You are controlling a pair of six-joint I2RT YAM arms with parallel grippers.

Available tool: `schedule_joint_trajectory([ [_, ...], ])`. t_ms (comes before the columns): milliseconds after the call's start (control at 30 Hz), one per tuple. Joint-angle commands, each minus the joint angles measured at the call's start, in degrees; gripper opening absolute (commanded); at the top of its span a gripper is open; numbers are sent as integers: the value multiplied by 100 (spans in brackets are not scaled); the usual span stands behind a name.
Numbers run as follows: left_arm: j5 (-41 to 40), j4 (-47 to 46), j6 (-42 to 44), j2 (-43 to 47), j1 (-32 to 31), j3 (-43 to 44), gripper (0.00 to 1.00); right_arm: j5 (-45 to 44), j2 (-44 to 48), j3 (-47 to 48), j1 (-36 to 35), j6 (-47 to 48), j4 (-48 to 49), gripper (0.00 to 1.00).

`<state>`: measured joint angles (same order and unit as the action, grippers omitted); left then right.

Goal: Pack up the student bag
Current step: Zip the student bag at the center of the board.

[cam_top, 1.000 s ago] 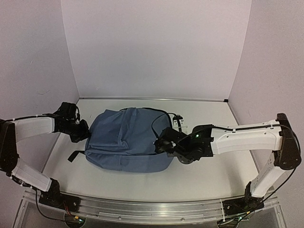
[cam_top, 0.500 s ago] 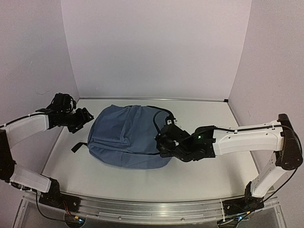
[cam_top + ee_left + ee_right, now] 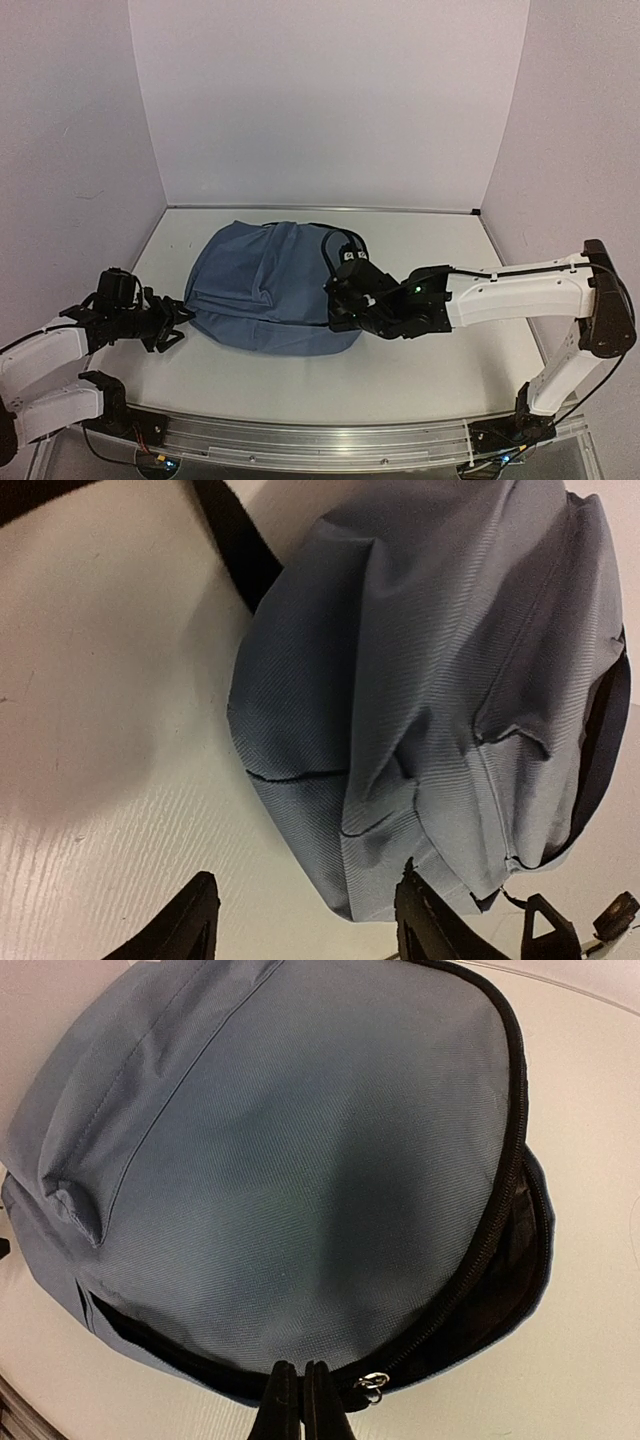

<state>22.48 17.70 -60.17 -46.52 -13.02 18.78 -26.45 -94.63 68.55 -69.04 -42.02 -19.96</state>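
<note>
The student bag (image 3: 265,290) lies flat near the middle of the surface (image 3: 430,360), a slate-blue mound with its rounded top end toward the right arm. Its black zipper (image 3: 505,1175) curves round that end and stands partly open, showing a strip of dark lining (image 3: 500,1300). What is inside cannot be seen.

The right gripper (image 3: 297,1400) sits at the zipper line with its jaws pressed together, and a small metal ring (image 3: 373,1385) of the slider lies just beside them. Whether they are pinching the pull or the fabric edge cannot be told.

At the bag's opposite end the left gripper (image 3: 308,885) hangs just beside the fabric with its jaws spread and nothing between them. A black strap (image 3: 235,540) trails on the surface near it.

Nothing to be packed shows outside the bag, so loading looks finished. By that reading, what is left is to run the zipper round and shut the gap.
</note>
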Motion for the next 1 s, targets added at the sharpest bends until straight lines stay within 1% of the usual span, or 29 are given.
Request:
schedule_joint_trajectory([
  [0,717,-1463,-643,-357,-51,-306,58,37,-57,130,-13,0,229,0],
  [67,817,-1957,-706,-651,-129,-351,57,33,-36,122,-10,-4,238,0],
  [167,738,-2151,-632,-977,-275,-215,54,-1,12,98,-14,-26,238,0],
  [233,742,-2377,-634,-1146,-334,-178,50,-39,39,76,-11,-47,238,0],
  [300,778,-2668,-725,-1261,-345,-210,41,-109,76,39,-6,-108,238,0],
  [400,739,-2955,-900,-1448,-340,-243,22,-313,153,-54,-9,-252,194,0],
  [500,604,-2919,-890,-1609,-333,-128,4,-550,356,-168,46,-389,27,0],
  [533,501,-2856,-874,-1616,-331,-93,1,-593,458,-222,100,-419,-15,0],
  [667,264,-2435,-633,-1548,-194,67,0,-980,725,-404,326,-413,-289,0],
  [767,287,-1896,-291,-1576,40,293,0,-1103,852,-543,720,-302,-366,0],
  [967,295,-1463,20,-1404,617,312,0,-1274,974,-611,1380,-25,-373,0],
])
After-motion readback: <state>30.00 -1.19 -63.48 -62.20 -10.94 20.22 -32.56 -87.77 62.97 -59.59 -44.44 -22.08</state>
